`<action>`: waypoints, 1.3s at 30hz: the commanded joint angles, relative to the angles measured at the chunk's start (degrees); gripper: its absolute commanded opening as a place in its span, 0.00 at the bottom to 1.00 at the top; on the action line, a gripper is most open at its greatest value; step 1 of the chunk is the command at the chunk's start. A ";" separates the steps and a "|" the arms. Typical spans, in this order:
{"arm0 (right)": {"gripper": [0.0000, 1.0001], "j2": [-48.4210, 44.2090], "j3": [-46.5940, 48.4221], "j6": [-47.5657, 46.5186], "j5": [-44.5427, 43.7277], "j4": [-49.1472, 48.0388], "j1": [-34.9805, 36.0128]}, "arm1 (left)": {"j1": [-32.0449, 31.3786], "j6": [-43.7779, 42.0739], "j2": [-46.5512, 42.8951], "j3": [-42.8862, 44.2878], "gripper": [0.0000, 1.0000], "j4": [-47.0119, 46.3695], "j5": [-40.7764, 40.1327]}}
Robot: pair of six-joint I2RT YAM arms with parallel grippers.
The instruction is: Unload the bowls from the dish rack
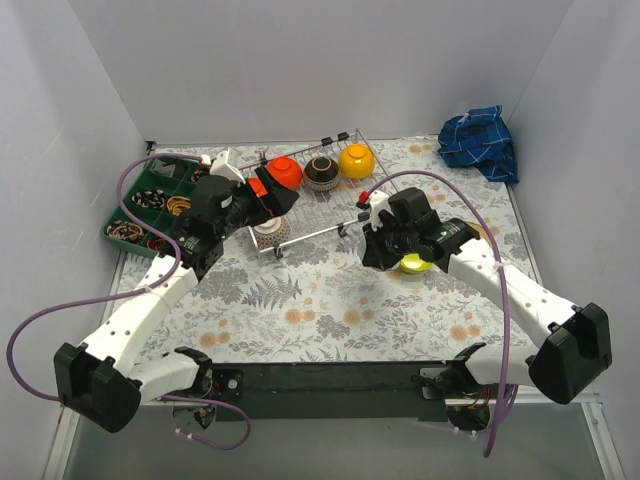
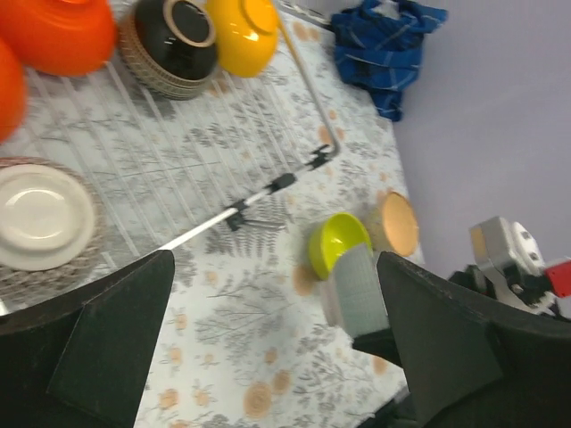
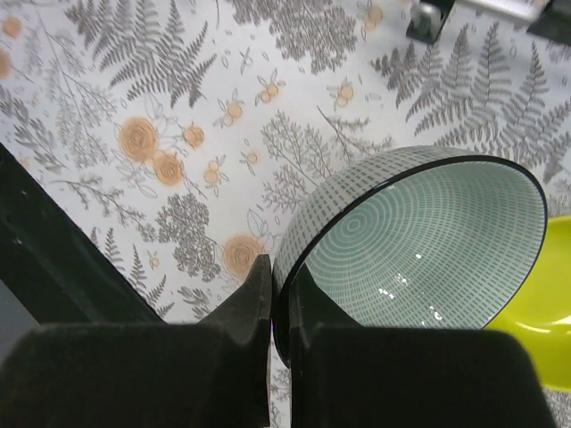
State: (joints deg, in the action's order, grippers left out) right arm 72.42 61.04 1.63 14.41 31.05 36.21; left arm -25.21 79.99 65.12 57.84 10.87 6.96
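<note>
At the far left of the table [image 1: 330, 300], the green compartment tray [image 1: 128, 212] holds small loose things, some ring-shaped, too small to name. Just right of it the left gripper [image 2: 275, 294] hangs over the near left end of the dish rack [image 1: 322, 205], its fingers [image 2: 125, 330] spread wide with nothing between them. The dish rack lies at the middle back of the table. Inside it, close to its near rail, a patterned bowl with a white base [image 2: 40, 218] sits upside down. Along the rack's far edge three bowls sit upside down in a row: an orange bowl [image 1: 285, 172], a dark ribbed bowl [image 1: 321, 172] and a yellow bowl [image 1: 356, 160]. Right of the rack, over the bare table, the right gripper [image 3: 281, 294] pinches the rim of a grey-green bowl [image 3: 419, 241], which tilts with its ringed inside showing. A yellow-green bowl [image 3: 535, 303] lies just beside it on the table; whether the two touch I cannot tell. A peach bowl [image 2: 397, 223] sits next to the yellow-green one. A blue cloth [image 1: 480, 142] lies crumpled in the far right corner.
</note>
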 commanded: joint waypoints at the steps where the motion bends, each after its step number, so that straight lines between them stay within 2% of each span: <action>1: 0.01 -2.55 -0.91 -1.01 -6.49 2.70 2.55 | 0.34 -10.54 -3.15 -1.41 0.98 8.90 -11.70; 10: 0.01 3.24 -2.94 1.10 -20.73 2.18 10.89 | 0.25 -13.63 -7.82 -4.14 0.98 12.50 -16.98; 21: 0.01 10.46 -5.75 4.00 -34.70 -1.07 12.66 | 0.25 -14.07 -11.24 -5.46 0.98 15.32 -18.48; 30: 0.01 14.15 -7.77 1.80 -39.81 -3.89 10.38 | 0.25 -15.12 -11.42 -4.85 0.98 15.84 -17.95; 39: 0.01 14.33 -10.67 1.36 -40.69 -4.77 8.36 | 0.34 -19.07 -9.49 -3.97 0.98 16.11 -16.11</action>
State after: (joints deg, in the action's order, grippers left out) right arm 87.53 51.72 3.81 -22.96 28.10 45.30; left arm -25.23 63.99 55.22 52.95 26.63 -10.00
